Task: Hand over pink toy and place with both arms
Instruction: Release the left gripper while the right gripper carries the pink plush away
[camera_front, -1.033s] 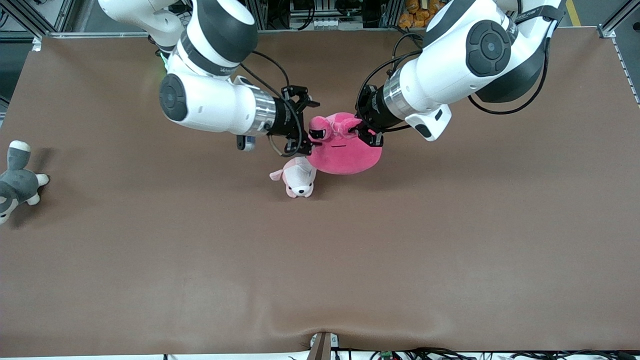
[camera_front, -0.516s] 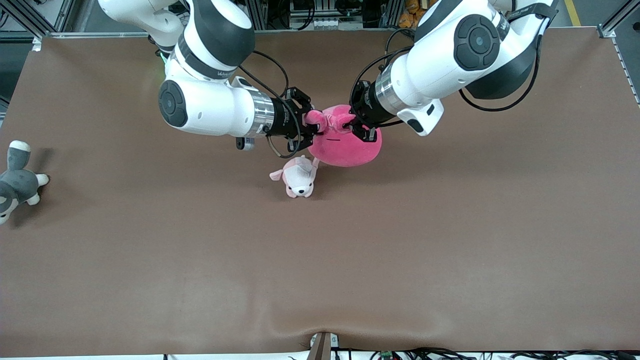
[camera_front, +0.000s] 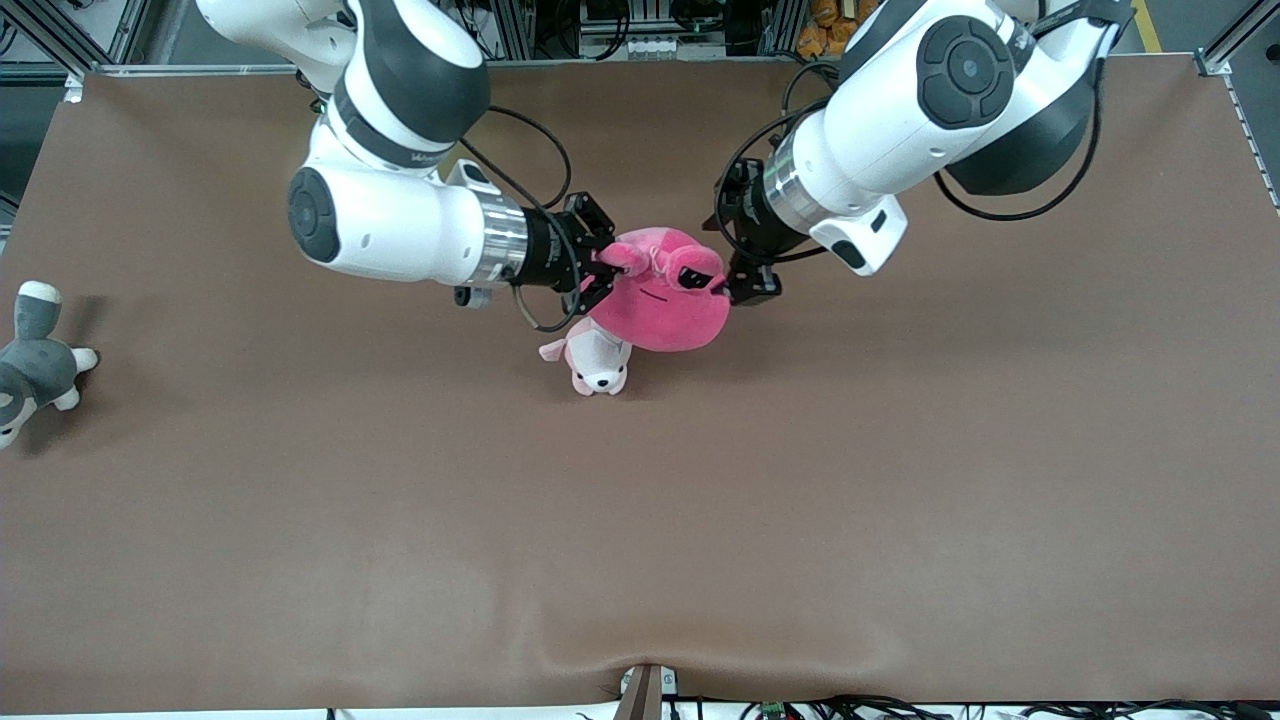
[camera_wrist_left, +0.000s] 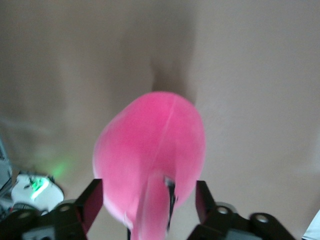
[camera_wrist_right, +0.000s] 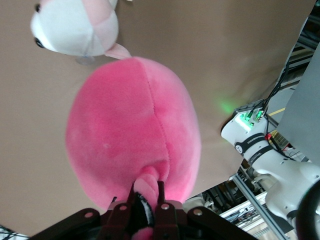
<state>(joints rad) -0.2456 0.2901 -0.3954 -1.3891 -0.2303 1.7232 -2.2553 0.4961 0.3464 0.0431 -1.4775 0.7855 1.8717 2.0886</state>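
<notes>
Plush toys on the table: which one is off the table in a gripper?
The big hot-pink plush, pinched by the right gripper. The pale pink-and-white puppy and grey-and-white plush lie on the table.

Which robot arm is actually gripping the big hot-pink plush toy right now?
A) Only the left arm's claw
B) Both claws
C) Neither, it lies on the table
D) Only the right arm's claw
D: the right claw is pinched shut on a flap of the big round hot-pink plush toy, while the left claw has its fingers spread apart on either side of the toy, not squeezing it.
</notes>
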